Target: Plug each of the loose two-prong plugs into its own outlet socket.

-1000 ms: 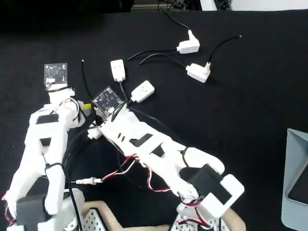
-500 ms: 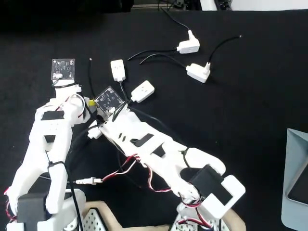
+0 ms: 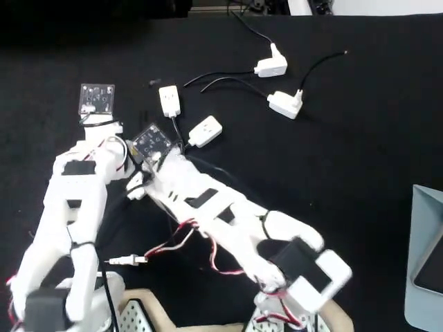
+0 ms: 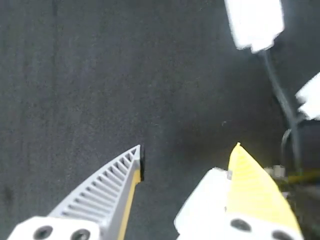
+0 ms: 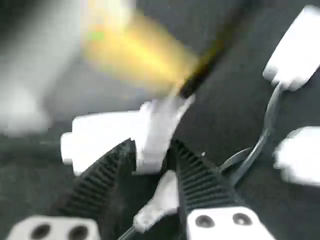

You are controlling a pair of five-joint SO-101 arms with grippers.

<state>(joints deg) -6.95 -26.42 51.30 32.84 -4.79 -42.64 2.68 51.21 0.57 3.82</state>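
Observation:
My right gripper (image 5: 150, 150) has its black ribbed fingers opening around a small white two-prong plug (image 5: 156, 131), low over the black mat. A second white piece (image 5: 97, 140) lies just beside it. My left gripper (image 4: 187, 147) stands open right next to it, a grey ribbed finger (image 4: 117, 177) on one side and a yellow one (image 4: 247, 175) on the other, with nothing between them. In the high view both wrists meet at the left-centre, the right arm (image 3: 208, 204) crossing toward the left arm (image 3: 76, 200). Two white outlet blocks (image 3: 169, 101) (image 3: 205, 131) lie just beyond them.
Two more white plug bodies with black cables (image 3: 270, 67) (image 3: 285, 104) lie at the far middle-right. Loose red and white wires (image 3: 173, 245) hang under the right arm. A grey bin (image 3: 426, 263) stands at the right edge.
The left arm has swung right and a little farther out, closing on the right gripper. The loose black cable end on the far left has shifted right. The right arm barely moved.

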